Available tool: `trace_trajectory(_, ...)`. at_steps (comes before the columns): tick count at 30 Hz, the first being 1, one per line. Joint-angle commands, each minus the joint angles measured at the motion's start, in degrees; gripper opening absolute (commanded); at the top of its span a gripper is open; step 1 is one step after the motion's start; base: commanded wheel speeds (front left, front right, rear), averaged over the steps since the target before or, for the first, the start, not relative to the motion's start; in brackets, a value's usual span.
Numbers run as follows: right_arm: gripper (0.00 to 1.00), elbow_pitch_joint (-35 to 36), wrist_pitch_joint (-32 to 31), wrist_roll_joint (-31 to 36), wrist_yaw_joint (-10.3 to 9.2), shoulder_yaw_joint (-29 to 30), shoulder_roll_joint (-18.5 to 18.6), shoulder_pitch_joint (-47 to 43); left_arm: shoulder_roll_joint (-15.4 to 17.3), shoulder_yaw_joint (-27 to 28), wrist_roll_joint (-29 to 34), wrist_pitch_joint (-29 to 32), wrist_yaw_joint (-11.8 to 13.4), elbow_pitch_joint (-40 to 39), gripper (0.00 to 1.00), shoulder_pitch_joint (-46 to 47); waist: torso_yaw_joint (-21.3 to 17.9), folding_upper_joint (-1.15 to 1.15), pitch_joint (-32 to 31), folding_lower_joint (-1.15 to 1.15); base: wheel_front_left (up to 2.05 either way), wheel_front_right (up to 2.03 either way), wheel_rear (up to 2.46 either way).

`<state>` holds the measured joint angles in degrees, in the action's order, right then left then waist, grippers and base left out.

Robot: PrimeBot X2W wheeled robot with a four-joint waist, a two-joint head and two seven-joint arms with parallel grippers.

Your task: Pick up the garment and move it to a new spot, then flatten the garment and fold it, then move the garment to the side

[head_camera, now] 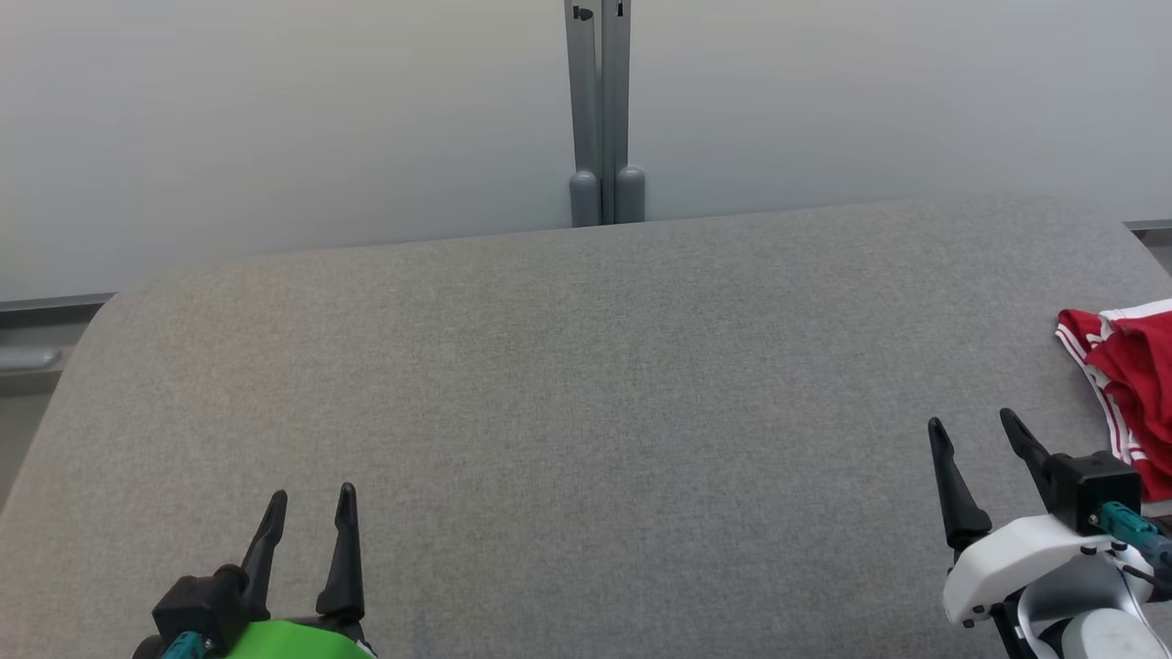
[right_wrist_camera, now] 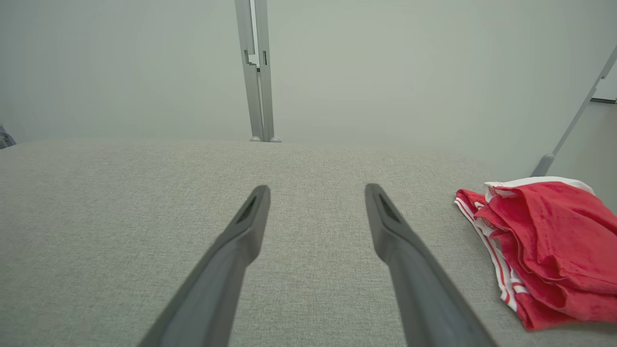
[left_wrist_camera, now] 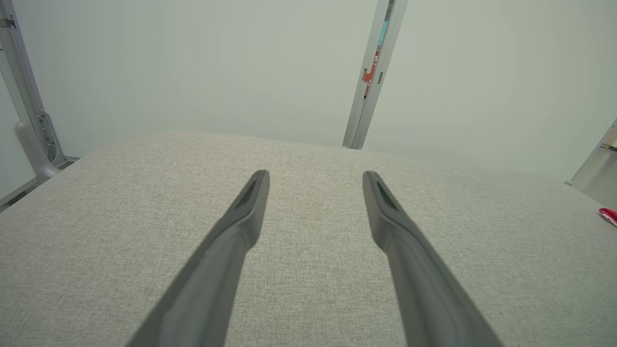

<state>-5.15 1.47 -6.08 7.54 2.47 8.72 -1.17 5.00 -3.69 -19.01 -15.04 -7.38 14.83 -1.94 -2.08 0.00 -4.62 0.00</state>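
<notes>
A red garment point(head_camera: 1131, 384) with white stripes lies bunched at the right edge of the grey fabric table point(head_camera: 586, 412); in the right wrist view the garment point(right_wrist_camera: 544, 241) sits to the right of my fingers. My right gripper point(head_camera: 972, 423) hovers open over the table just left of it, nothing between its fingers. At the lower left, my left gripper point(head_camera: 311, 496) stands open and empty over bare cloth. A small red bit of the garment point(left_wrist_camera: 608, 215) shows at the far right of the left wrist view.
Pale partition panels joined by a grey post point(head_camera: 602, 110) stand behind the table. The table's rounded far edge runs just in front of them. A metal frame leg point(left_wrist_camera: 29, 115) stands off the left corner.
</notes>
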Motion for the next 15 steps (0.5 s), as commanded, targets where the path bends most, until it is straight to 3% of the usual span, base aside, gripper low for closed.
trace_trajectory(1, 1.00, -0.25, 0.46, -0.14, -0.12, -0.21, -0.05, 0.08, 0.09, 0.01, -0.16, -0.14, -0.08, 0.06, 1.00, -0.44, -0.03, 0.00, -0.05, 0.00, 0.00, 0.00, 0.00)
trace_trajectory(15, 1.00, -1.16, 0.86, -0.38, -0.12, -0.62, -0.34, -0.17, 0.41, 0.30, -0.09, -0.14, -0.09, -0.45, 1.00, -0.87, 0.26, 0.00, 0.06, 0.00, 0.00, 0.00, 0.00)
